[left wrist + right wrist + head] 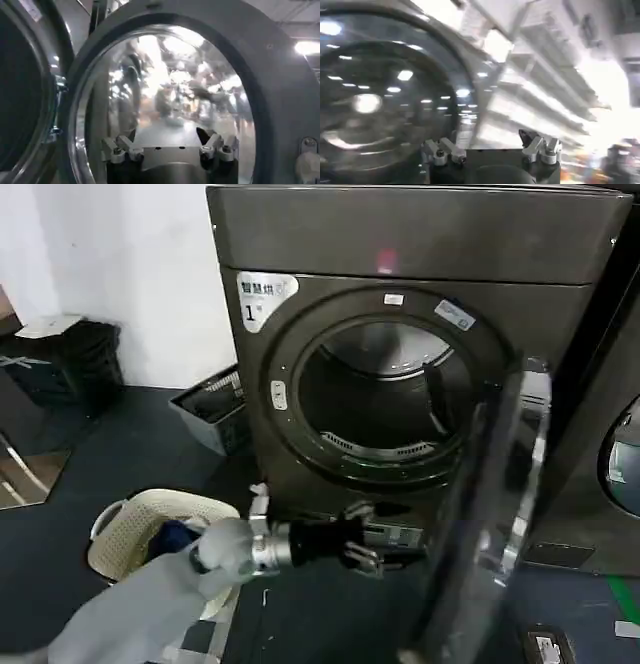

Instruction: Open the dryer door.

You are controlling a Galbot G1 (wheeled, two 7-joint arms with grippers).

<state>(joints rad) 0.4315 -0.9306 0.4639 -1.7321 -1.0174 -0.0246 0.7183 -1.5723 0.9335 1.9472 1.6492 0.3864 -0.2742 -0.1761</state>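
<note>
Dryer door (pixel 492 514) swung wide open, edge-on just right of the left tool (pixel 372 550).
Left tool's fingers spread wide, holding nothing, low before the dryer (pixel 420 244); its drum looks bare. Behind the tool, a cream laundry basket (pixel 130 529) holds blue cloth (pixel 172 538). Right tool (pixel 492 150) spread wide too.

The dryer (pixel 420 244) is dark grey-bronze with a red light on its top panel and a white "1" sticker with dark characters; its open door (pixel 490 514), just beyond the left gripper (pixel 372 549), has a shiny chrome edge and dark glass. The left gripper is black with silver finger joints on a pale grey arm. Behind that arm stands a cream basket (pixel 130 529) with a slotted pattern, holding blue cloth (pixel 172 536), on a dark blue-grey floor (pixel 130 444).
</note>
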